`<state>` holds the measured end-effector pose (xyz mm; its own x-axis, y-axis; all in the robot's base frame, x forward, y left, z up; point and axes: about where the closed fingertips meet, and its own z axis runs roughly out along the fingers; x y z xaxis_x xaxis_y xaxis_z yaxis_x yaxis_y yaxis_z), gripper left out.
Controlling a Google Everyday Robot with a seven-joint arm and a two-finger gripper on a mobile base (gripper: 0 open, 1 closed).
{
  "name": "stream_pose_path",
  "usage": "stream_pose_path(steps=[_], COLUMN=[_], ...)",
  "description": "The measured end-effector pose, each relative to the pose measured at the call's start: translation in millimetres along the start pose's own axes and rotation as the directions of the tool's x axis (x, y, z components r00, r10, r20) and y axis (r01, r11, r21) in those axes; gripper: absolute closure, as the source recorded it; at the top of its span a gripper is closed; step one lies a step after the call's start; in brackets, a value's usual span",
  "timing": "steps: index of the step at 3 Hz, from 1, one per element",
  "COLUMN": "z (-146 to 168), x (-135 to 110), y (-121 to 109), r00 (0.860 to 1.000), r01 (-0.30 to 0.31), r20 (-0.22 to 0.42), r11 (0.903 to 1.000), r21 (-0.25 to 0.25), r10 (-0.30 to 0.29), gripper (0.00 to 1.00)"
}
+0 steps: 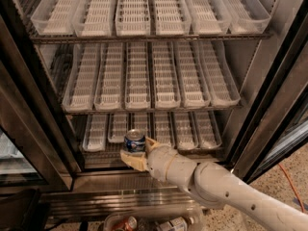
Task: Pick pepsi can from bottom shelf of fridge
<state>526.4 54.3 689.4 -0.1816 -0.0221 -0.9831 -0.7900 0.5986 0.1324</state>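
The pepsi can (134, 141), dark blue with a silver top, stands upright at the front edge of the bottom shelf (192, 131) of the fridge (57, 129), left of centre. My gripper (137, 151) reaches in from the lower right. Its tan fingers (131, 160) sit on both sides of the can and are shut on it. The lower part of the can is hidden behind the fingers. The white arm (231, 191) runs out to the bottom right corner.
Two upper racks (154, 71) of clear lane trays hang above the can. The steel sill (110, 182) lies just below the gripper. The black door frame (272, 109) stands open at right. Floor clutter with a red-orange can (128, 222) lies below.
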Motion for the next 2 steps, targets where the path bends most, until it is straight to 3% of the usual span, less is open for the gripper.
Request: stream_pose_path(steps=[2], z=[-77.1], x=[-35.4], y=[6.8], r00=[0.999], r01=[-0.016], r20=[-0.036], r11=[0.9954], r21=[-0.095], r10=[0.013], gripper=[1.00])
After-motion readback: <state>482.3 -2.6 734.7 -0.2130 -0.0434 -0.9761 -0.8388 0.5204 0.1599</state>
